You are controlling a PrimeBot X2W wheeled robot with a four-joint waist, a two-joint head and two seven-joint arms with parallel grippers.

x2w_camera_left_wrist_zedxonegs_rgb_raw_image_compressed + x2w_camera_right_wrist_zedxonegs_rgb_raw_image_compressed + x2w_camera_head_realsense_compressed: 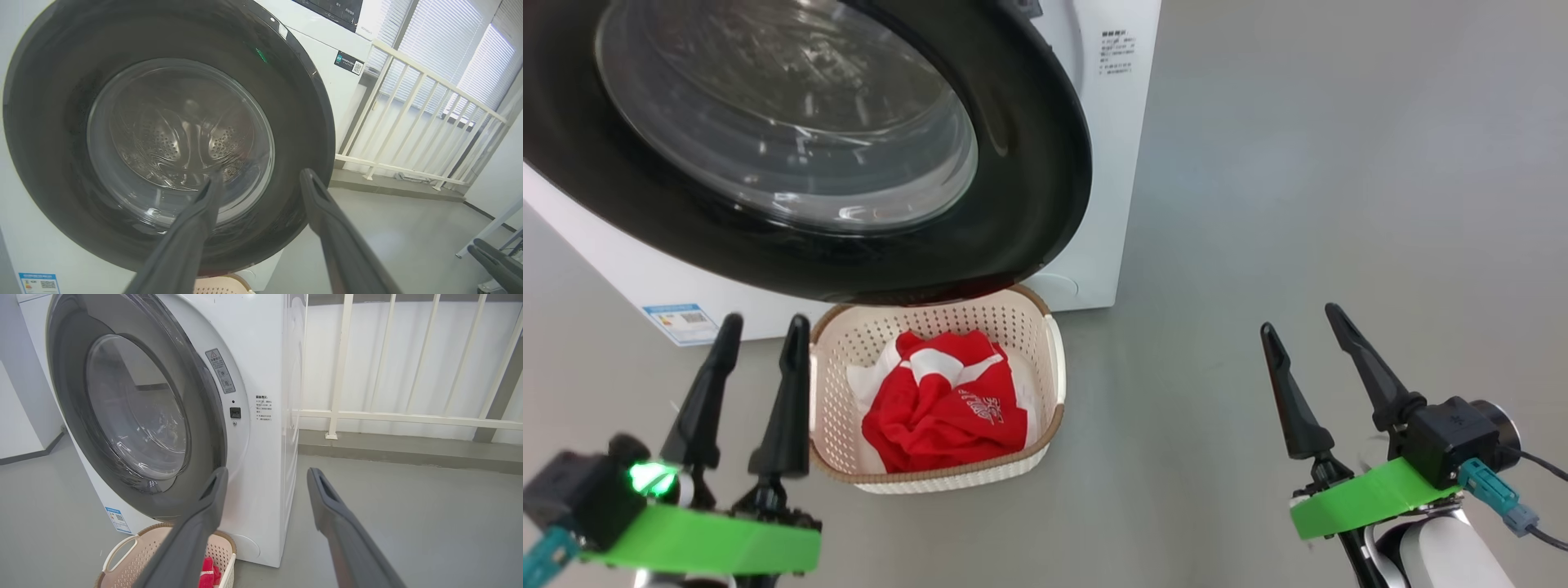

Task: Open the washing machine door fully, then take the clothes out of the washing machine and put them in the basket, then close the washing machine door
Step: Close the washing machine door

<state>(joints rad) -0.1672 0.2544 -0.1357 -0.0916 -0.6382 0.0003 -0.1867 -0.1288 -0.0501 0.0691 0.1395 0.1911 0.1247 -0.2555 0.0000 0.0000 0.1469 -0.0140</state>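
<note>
Now, washing machine door (pixel 1039 163): ajar, upper left of frame, overhanging basket (pixel 1058 367).
Clothes (pixel 947 408): in basket.
Left gripper (pixel 767 320): apart, empty, nearer door, just below its rim.
Right gripper (pixel 1300 318): apart, empty, lower right.

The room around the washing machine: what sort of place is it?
Probably an indoor laundry corner or test room: a white front-loading washing machine stands on a bare grey floor, a laundry basket before it, a white railing beside.
</note>
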